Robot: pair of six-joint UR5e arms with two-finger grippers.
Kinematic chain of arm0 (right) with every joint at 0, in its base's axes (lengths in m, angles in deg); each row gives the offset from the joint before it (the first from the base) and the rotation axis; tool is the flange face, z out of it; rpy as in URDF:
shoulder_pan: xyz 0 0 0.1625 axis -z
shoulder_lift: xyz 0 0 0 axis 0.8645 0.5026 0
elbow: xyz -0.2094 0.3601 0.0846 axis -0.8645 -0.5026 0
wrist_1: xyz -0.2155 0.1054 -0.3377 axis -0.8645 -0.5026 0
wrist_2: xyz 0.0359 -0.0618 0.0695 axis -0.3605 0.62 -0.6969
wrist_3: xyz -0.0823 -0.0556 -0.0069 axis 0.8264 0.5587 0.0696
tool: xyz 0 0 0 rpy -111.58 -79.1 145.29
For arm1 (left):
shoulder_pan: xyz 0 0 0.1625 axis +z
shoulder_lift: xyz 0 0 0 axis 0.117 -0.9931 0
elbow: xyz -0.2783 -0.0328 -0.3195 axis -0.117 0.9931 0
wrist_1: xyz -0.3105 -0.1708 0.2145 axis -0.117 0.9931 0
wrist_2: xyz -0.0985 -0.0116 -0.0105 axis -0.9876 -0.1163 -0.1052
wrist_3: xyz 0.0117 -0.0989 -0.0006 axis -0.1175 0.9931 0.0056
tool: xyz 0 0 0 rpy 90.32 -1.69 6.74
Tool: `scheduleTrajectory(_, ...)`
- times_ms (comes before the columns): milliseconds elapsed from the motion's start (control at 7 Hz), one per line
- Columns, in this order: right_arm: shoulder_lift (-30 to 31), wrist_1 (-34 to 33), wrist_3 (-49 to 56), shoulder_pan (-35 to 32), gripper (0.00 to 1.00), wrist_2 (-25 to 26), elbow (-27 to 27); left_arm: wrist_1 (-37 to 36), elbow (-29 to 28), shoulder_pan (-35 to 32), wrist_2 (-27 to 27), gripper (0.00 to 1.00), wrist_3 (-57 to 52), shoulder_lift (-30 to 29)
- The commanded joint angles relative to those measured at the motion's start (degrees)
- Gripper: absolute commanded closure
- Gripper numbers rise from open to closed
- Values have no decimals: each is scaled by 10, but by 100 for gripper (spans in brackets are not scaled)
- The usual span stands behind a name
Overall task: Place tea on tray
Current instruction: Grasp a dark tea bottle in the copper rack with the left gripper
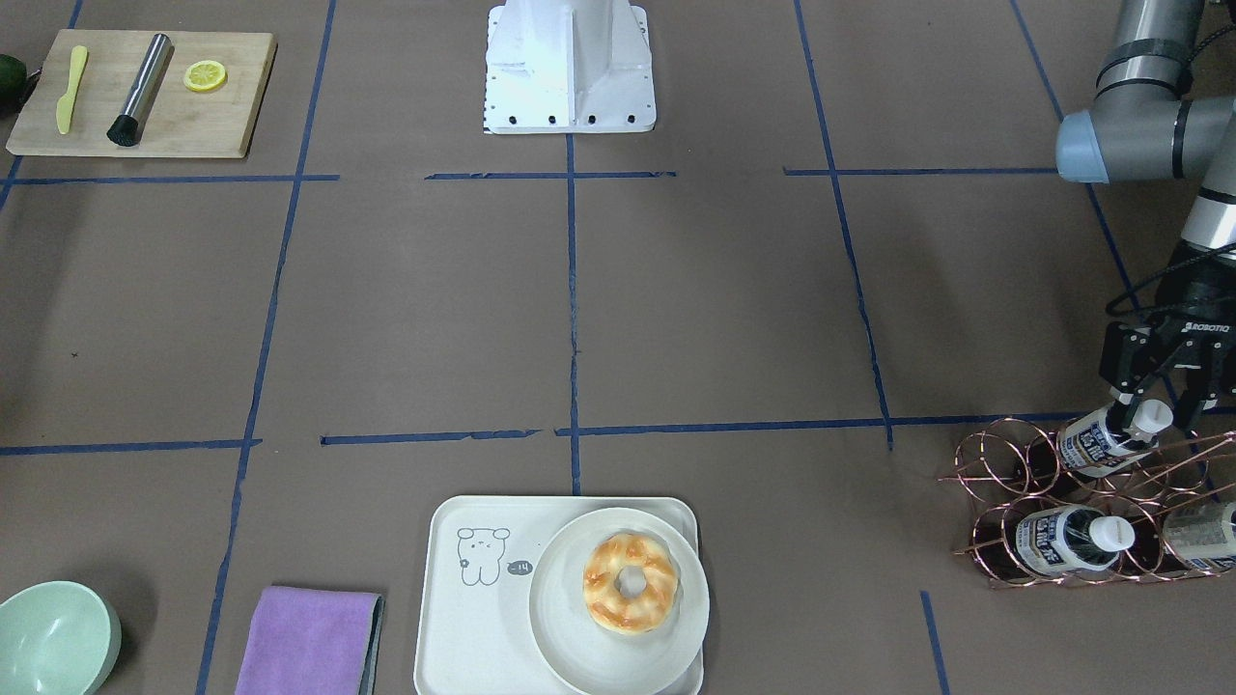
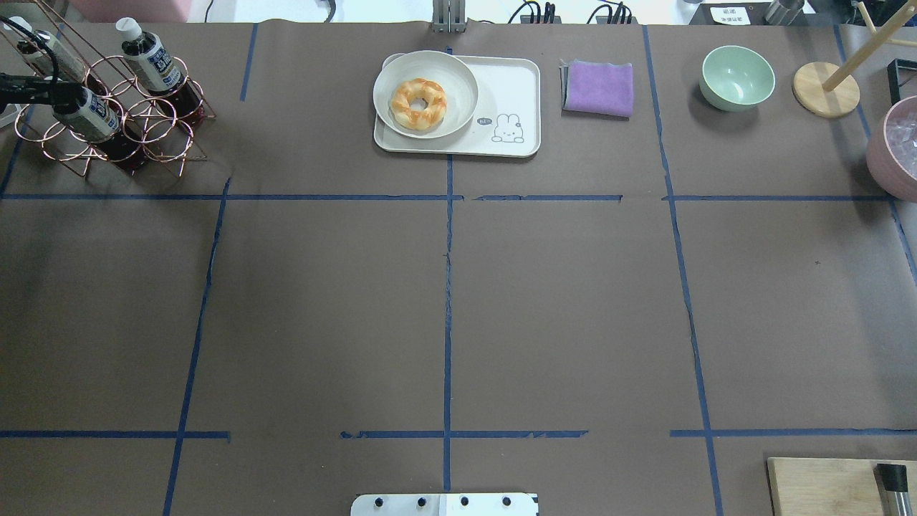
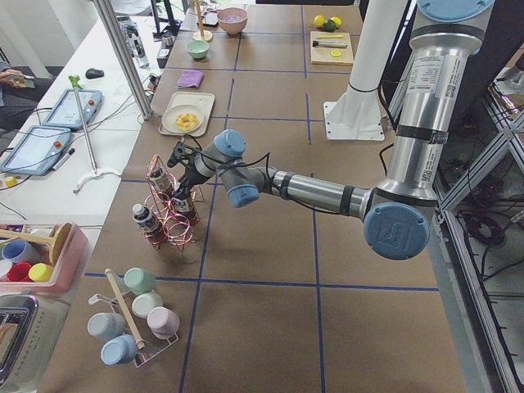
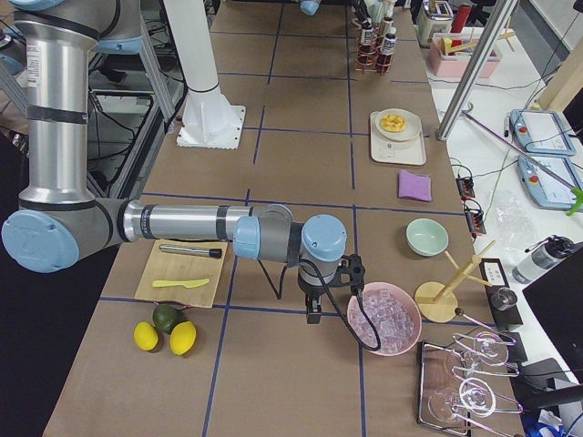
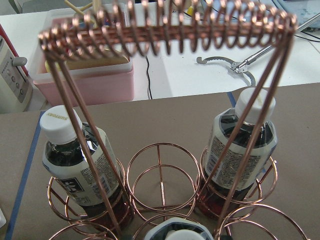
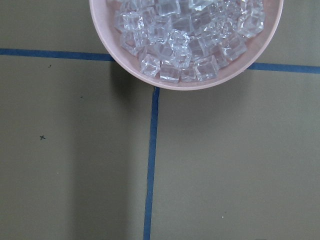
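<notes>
Brown-papered worktop point(image 1: 676, 309): left pincer point(image 1: 1156, 403) straddles a racked tea point(image 1: 1091, 442), fingers apart; next it should close, lift clear, carry to tray point(image 1: 463, 627); right pincer point(image 4: 312, 319): wide open

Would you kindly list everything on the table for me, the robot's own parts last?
tea bottles: three, dark brown, white caps, in the rack.
rack: one, copper wire, robot's far left corner.
tray: one, cream, far edge, centre.
plate: one, white, on the tray.
doughnut: one, golden, on the plate.
cloth: one, purple, beside the tray.
bowl: one, pale green, beyond the cloth.
board: one, wooden, near right corner; bears yellow knife, steel muddler, lemon slice.
ice bowl: one, pink, right edge.
left end effector: one, black, open astride one bottle's cap.
right end effector: one, black, beside the ice bowl; wide open.
</notes>
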Motion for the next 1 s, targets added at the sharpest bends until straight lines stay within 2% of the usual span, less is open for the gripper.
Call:
scheduleTrajectory(0,0,-1,0,0,0,0,0,0,3,0,0,34,1,0)
scheduleTrajectory(286,0,-1,0,0,0,0,-2,0,2,0,0,38,-1,1)
scheduleTrajectory(571,0,0,0,1,0,0,-2,0,3,-1,-1,94,-8,1)
scheduleTrajectory(714,-1,-1,0,1,0,0,-2,1,6,-3,-3,99,-8,2)
scheduleTrajectory(857,0,-1,0,1,0,0,-2,0,11,-2,-3,100,-8,1)
